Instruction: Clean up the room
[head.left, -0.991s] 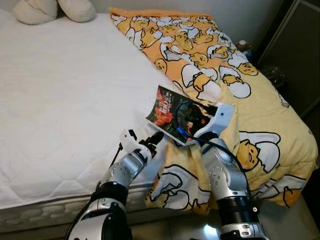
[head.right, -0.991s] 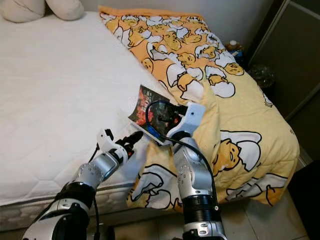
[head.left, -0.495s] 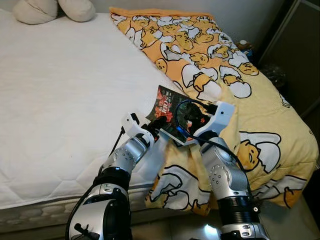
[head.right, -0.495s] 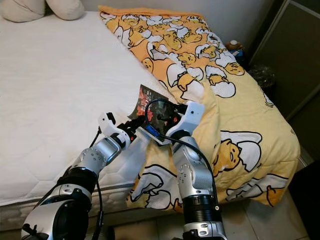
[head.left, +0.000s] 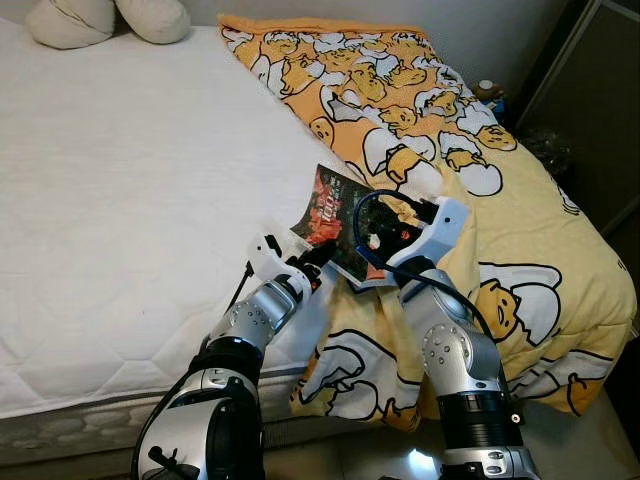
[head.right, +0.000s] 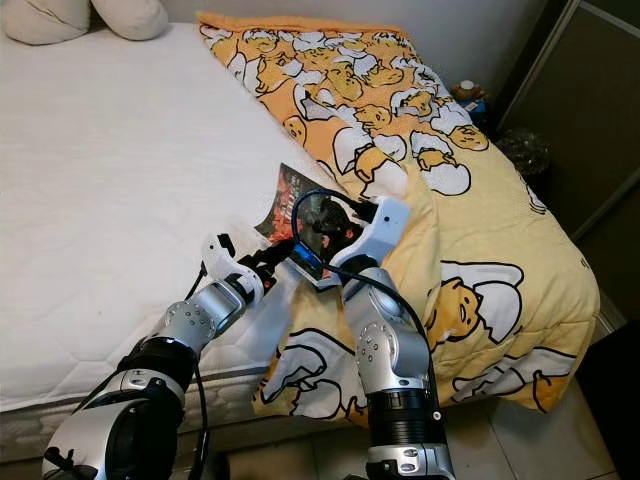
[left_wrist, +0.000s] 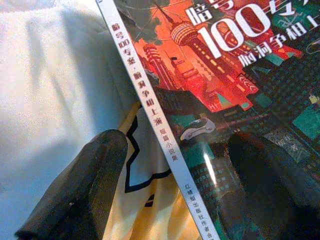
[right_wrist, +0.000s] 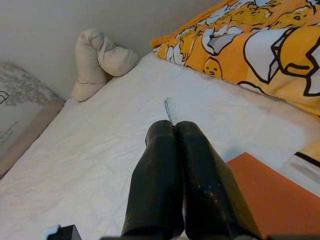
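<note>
The book (left_wrist: 225, 90) shows a large white "100" amid Chinese characters on its cover and spine.

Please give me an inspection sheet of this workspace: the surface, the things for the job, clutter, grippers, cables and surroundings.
Surface: white mattress, bare; a yellow cartoon blanket covers its right side and hangs over the edge.
Job's things: book with a red and dark cover, held up above where the blanket meets the mattress.
Clutter: two pale pillows at the far end.
Grippers: left gripper open, fingers either side of the book's spine edge. Right gripper shut on the book, its thin edge between the fingertips.
Cables: blue and black cable looping at the right wrist over the book.
Surroundings: dark cabinet to the right; small items on the floor beside it, too small to tell.
</note>
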